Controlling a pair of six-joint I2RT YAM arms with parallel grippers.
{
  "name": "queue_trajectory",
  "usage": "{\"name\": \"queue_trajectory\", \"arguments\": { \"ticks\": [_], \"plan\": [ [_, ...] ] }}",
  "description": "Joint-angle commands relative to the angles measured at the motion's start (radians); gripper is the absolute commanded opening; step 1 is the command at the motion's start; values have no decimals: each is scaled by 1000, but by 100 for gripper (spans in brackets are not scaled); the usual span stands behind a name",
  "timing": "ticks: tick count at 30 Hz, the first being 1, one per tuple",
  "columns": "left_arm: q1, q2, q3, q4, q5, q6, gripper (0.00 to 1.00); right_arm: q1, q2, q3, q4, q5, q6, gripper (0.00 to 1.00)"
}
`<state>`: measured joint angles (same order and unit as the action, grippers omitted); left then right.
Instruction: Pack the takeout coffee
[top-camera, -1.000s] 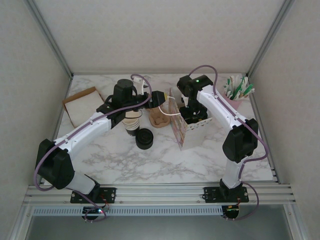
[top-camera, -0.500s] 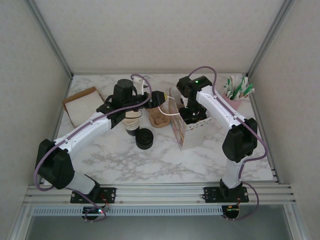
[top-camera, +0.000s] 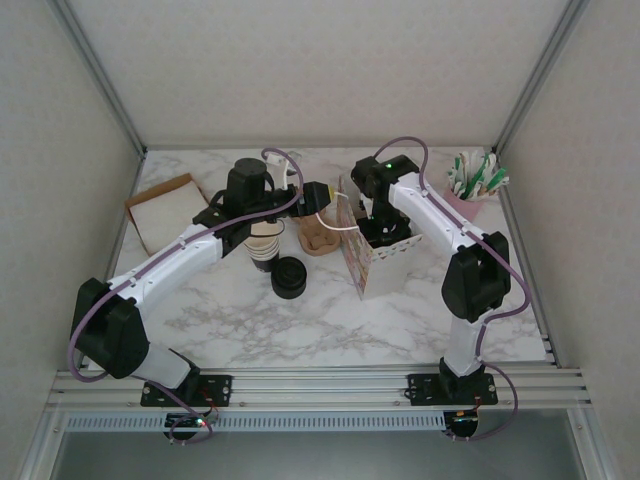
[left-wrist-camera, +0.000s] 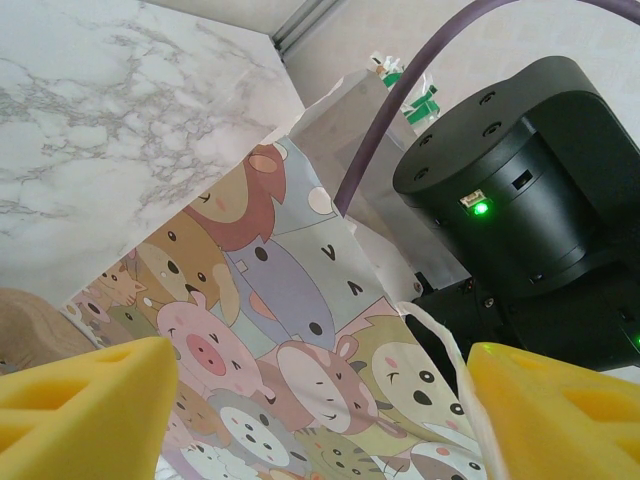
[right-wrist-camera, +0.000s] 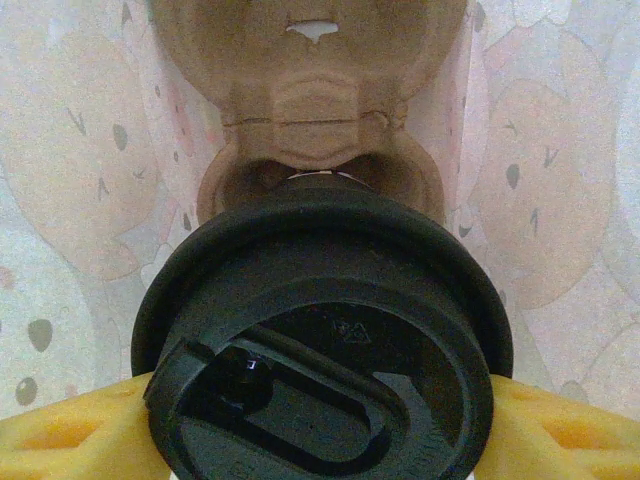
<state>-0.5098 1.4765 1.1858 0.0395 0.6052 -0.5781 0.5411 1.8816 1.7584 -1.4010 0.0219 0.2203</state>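
Right end effector is down inside the cartoon-animal bag. Its 2 yellow pads are clamped on the takeout coffee, 1 either side, black lid facing the camera. Beyond the lid a brown pulp carrier shows between the bag's printed walls. Over to the left end effector: fingers wide apart, facing the bag's printed side, with the white cord handle looping near 1 finger. The bag stands upright on the counter.
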Motion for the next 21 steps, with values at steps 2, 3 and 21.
{"name": "queue_trajectory", "arguments": {
  "ticks": [2, 3, 21],
  "plan": [
    [-9, -14, 31, -16, -5, 20, 76, -2, 7, -14, 5, -10, -13, 69],
    [-9, -13, 31, -15, -5, 20, 76, -2, 7, -14, 5, -10, -12, 70],
    [-9, -15, 28, -14, -7, 18, 76, -4, 10, -22, 10, -11, -12, 70]
  ]
}}
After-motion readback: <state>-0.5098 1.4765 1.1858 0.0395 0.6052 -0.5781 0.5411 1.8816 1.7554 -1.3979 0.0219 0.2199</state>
